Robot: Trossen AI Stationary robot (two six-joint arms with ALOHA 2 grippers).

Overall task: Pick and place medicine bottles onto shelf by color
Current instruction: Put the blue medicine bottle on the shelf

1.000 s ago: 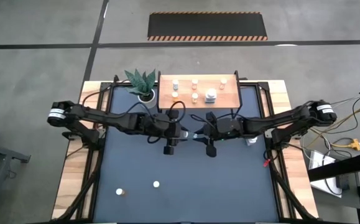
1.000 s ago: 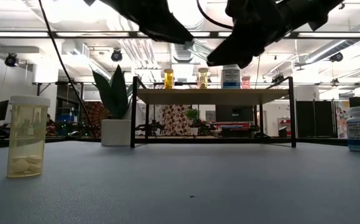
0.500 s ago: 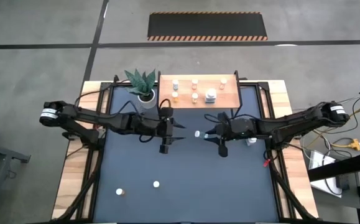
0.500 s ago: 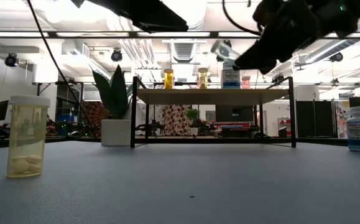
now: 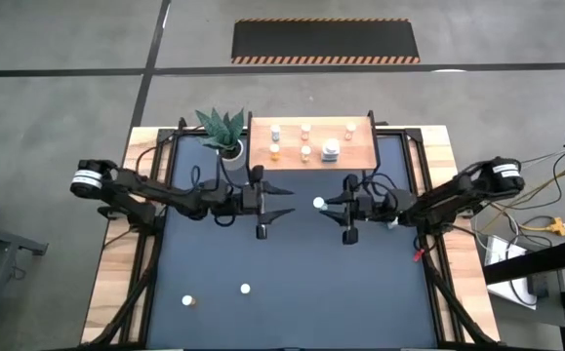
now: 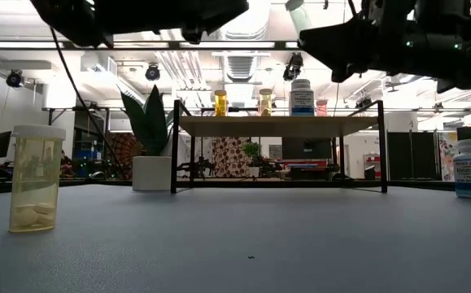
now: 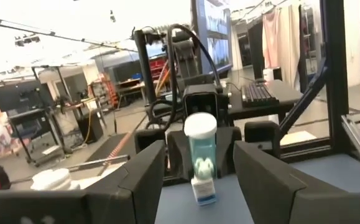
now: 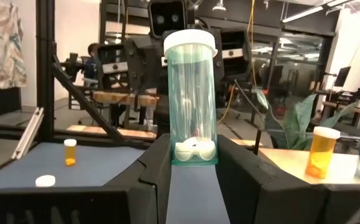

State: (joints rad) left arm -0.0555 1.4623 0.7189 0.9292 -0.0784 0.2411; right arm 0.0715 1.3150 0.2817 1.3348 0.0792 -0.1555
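Dark blue tabletop (image 5: 292, 283) below: my right claw (image 8: 192, 165) now clamps the clear bottle (image 8: 192, 99) alone; left claw (image 5: 280, 203), facing it, has drawn back open-fingered and empty. Handover done; shelving comes next.

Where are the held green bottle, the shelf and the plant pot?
green bottle (image 8: 193, 106): right wrist view, clear body.
shelf (image 5: 355, 154): high view, bare board near right edge.
plant pot (image 6: 151, 173): low view, white front face.

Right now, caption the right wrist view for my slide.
Right gripper holds a clear teal bottle upright, facing the left gripper.
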